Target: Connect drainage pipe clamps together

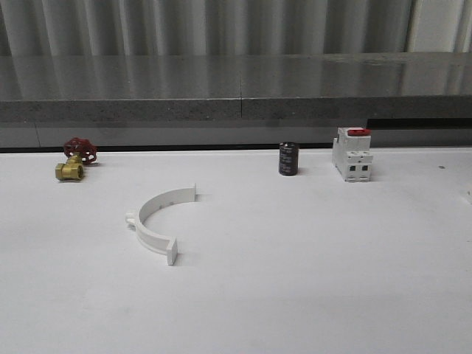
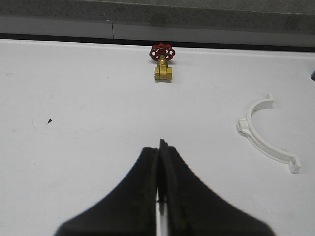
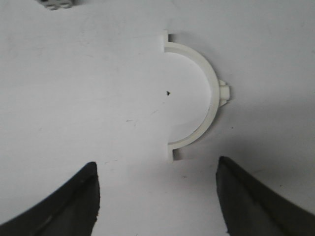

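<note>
One white drainage pipe clamp half (image 1: 144, 223) lies flat on the white table, left of centre, its open side facing right. The left wrist view has it (image 2: 244, 126) off to the side of my left gripper (image 2: 161, 145), which hangs over bare table, shut with nothing between its fingers. A second clamp half (image 3: 211, 88) lies flat just ahead of my right gripper (image 3: 157, 164). That gripper is open and wide, and the clamp's near end tab sits just beyond the fingertips.
A brass valve with a red handwheel (image 1: 74, 158) (image 2: 163, 64) stands at the back left. A black cylinder (image 1: 288, 158) and a white breaker with a red top (image 1: 352, 155) stand at the back right. A grey ledge (image 1: 236, 103) runs behind the table.
</note>
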